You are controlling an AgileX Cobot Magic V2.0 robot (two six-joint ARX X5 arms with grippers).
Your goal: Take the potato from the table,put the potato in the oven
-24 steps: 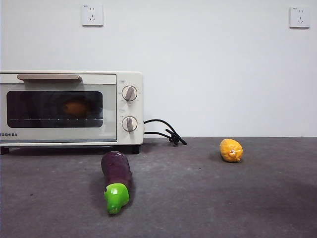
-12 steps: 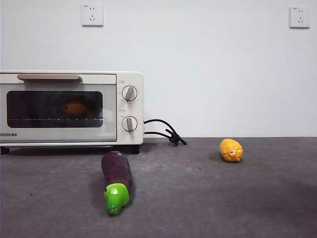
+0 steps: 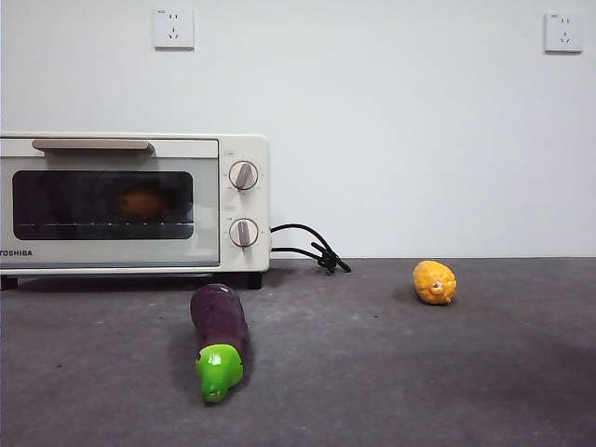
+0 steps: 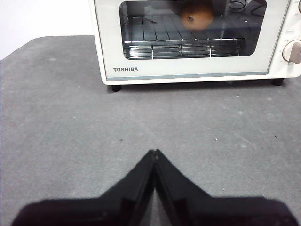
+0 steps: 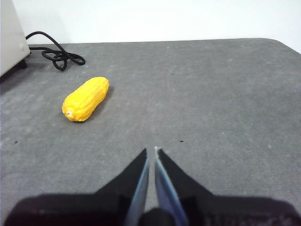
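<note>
Grey table unchanged lately: potato sits inside the shut oven, beyond my left gripper; both grippers pressed together, looks done.

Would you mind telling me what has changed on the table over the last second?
Nothing visibly changed. The potato stays inside the closed oven, and the eggplant and the yellow corn lie where they were on the table.
</note>
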